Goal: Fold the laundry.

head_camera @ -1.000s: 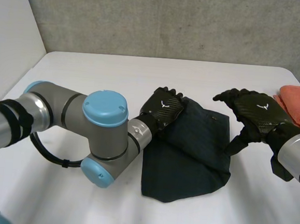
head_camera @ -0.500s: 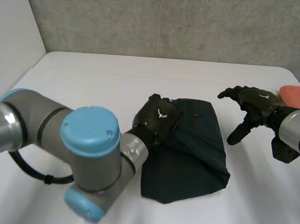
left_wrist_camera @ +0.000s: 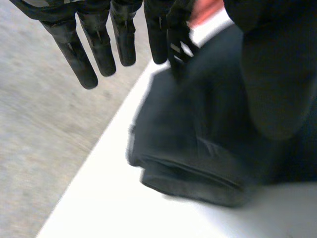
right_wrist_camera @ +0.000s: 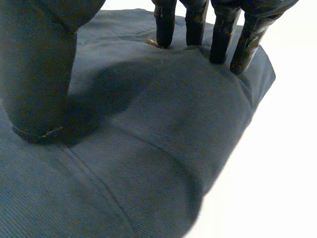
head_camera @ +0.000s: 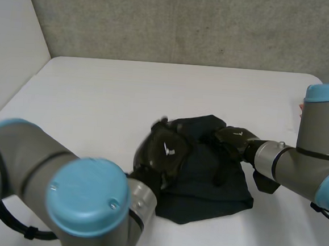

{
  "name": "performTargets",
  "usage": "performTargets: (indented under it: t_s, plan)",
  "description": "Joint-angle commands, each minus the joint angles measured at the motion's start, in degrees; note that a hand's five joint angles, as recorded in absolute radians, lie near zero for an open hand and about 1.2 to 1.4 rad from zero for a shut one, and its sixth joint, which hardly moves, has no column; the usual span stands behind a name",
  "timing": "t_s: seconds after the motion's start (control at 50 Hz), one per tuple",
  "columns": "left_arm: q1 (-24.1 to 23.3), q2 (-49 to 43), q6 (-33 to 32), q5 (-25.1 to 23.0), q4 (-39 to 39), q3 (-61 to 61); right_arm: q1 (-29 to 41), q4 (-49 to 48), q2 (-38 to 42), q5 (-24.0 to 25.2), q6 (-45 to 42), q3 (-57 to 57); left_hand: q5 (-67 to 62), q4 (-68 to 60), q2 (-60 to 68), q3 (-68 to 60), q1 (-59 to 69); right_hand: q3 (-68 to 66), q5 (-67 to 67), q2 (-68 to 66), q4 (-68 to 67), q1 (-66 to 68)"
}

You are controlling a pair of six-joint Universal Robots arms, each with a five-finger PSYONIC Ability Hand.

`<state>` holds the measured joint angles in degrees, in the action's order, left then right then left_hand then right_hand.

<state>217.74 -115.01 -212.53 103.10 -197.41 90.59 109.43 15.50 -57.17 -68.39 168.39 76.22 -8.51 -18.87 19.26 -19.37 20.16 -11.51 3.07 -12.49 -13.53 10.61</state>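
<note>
Left hand (head_camera: pixel 165 150), at the left of the scene: it lies over the left edge of the dark cloth (head_camera: pixel 205 180), back uppermost. In its wrist view the fingers (left_wrist_camera: pixel 79 54) run straight and slightly spread, gripping nothing, with the thumb hanging over the fabric beside them.

Centre: the cloth is 1 dark navy garment, bunched into a rounded, roughly folded bundle. A thick doubled edge shows in the left wrist view, and the right wrist view shows a weave of fine parallel ribs. It sits on the white table (head_camera: pixel 116 90), about midway between the 2 arms and closer to the near edge than to the far one.

Right: the right hand (head_camera: pixel 233 137) rests on the bundle's upper right part. Its fingers (right_wrist_camera: pixel 220 42) are straight, tips pressed down into the fabric, and its thumb (right_wrist_camera: pixel 39 74) is planted on the cloth apart from them; nothing is pinched.
</note>
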Motion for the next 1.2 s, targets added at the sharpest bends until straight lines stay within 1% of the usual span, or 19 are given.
performTargets:
  t_s: [0.02,0.08,0.1,0.16,0.18,0.26,0.3,0.44,0.52,0.6,0.7,0.78,0.82,0.9,1.0,1.2]
  plan:
    - [4.6,4.3,8.4,-1.9,0.3,-5.1,-0.1,-4.2,-0.9,-4.2,-2.9,3.3,0.9,1.3,-1.6,1.8,-2.5,1.5,-3.1,2.5,3.5,-0.6]
    - [6.2,3.0,12.8,-4.6,1.6,-7.4,-0.3,-6.0,-1.5,-4.1,-2.9,5.2,0.9,1.3,-1.6,1.8,-2.5,1.5,-3.1,2.5,3.5,-0.6]
    - [6.6,0.8,15.4,-6.8,3.4,-9.0,-0.3,-6.4,-1.7,-4.0,-2.9,5.6,0.7,1.1,-1.5,1.6,-2.4,1.5,-3.1,2.5,3.5,-0.6]
    - [6.9,-3.4,18.8,-9.8,6.9,-11.6,-0.1,-8.0,-3.2,-3.9,-2.9,7.4,0.7,1.1,-1.5,1.6,-2.4,1.5,-3.1,2.5,3.5,-0.6]
    - [7.0,-5.7,20.6,-11.1,9.5,-13.5,0.0,-8.3,-3.6,-3.9,-2.9,7.8,0.7,1.1,-1.5,1.6,-2.4,1.5,-3.1,2.5,3.5,-0.6]
    - [7.3,-9.5,24.4,-12.5,14.2,-16.5,0.2,-9.5,-4.8,-3.9,-3.0,10.2,0.9,1.3,-1.6,1.8,-2.5,1.5,-3.1,2.5,3.5,-0.6]
    - [7.6,-10.7,25.3,-12.6,14.8,-17.0,0.2,-10.3,-4.9,-3.9,-3.1,11.3,0.9,1.3,-1.6,1.8,-2.5,1.5,-3.1,2.5,3.5,-0.6]
    - [8.8,-13.3,25.4,-12.0,15.7,-17.1,0.3,-11.6,-5.9,-4.5,-5.4,13.6,-0.3,0.1,-0.5,0.6,-1.4,1.5,-3.1,2.5,3.5,-0.6]
    - [8.7,-13.0,25.4,-10.3,16.4,-16.3,-0.3,-12.1,-8.4,-4.6,-6.7,13.9,-0.3,0.1,-0.5,0.6,-1.4,1.5,-3.1,2.5,3.5,-0.6]
    - [8.4,-12.9,25.4,-9.4,16.8,-15.6,0.0,-12.0,-10.3,-3.9,-5.9,12.6,-0.1,0.2,-0.6,0.7,-1.5,1.5,-3.1,2.5,3.5,-0.6]
    - [8.4,-13.2,25.3,-9.2,16.9,-15.4,1.5,-11.5,-10.2,-3.7,-5.1,9.8,-0.1,0.2,-0.6,0.7,-1.5,1.5,-3.1,2.5,3.5,-0.6]
    - [8.6,-13.7,25.3,-9.1,16.7,-15.4,2.3,-12.1,-8.3,-3.4,-5.4,8.7,-0.1,0.2,-0.6,0.7,-1.5,1.5,-3.1,2.5,3.5,-0.6]
    - [8.7,-13.9,25.2,-9.1,16.8,-15.5,2.2,-12.2,-5.7,-3.9,-5.9,8.0,0.1,0.4,-0.8,0.9,-1.7,1.5,-3.1,2.5,3.5,-0.6]
    - [8.7,-15.2,24.4,-9.1,16.9,-15.4,2.0,-12.2,-3.2,-4.5,-6.3,7.4,0.6,0.9,-1.3,1.4,-2.2,1.5,-3.1,2.5,3.5,-0.6]
    - [8.8,-15.5,23.0,-8.3,16.8,-15.4,1.8,-12.4,-1.8,-4.3,-7.6,7.8,5.1,5.4,-5.8,5.9,-6.7,1.5,-3.1,2.5,3.5,-0.6]
    - [8.2,-13.5,23.4,-8.2,16.8,-15.1,1.8,-11.8,-0.8,-4.7,-7.9,8.2,5.1,5.5,-5.9,6.0,-6.7,1.5,-3.1,2.5,3.5,-0.6]
